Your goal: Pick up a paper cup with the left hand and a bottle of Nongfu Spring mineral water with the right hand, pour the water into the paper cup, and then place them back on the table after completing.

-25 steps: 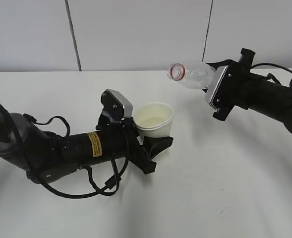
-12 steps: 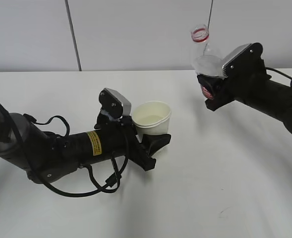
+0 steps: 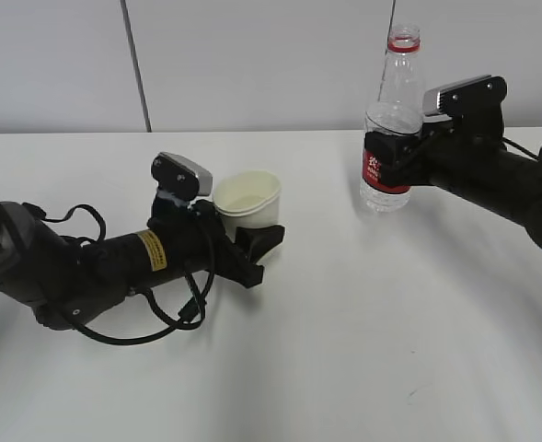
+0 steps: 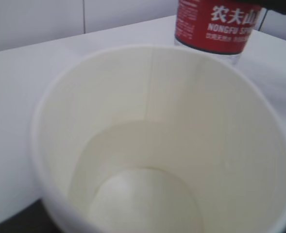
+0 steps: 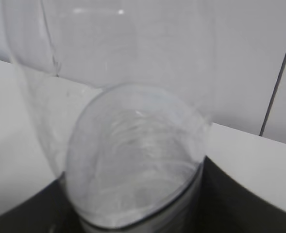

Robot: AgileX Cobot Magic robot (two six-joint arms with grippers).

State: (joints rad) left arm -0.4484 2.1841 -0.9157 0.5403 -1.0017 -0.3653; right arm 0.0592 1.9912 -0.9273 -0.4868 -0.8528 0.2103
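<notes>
One white paper cup [image 3: 247, 196] gripped by the left hand [image 3: 252, 241]; one clear plastic red-labelled bottle [image 3: 392, 120], upright, clenched by the right hand [image 3: 395, 157], near the white table's [image 3: 344, 350] far edge.

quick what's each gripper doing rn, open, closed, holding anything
Left gripper: closed on the paper cup, which has water in it.
Right gripper: closed on the upright, uncapped Nongfu Spring bottle.

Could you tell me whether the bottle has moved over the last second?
Yes. The bottle swung from tipped, mouth pointing left, to upright, and now stands right of the wall seam.
</notes>
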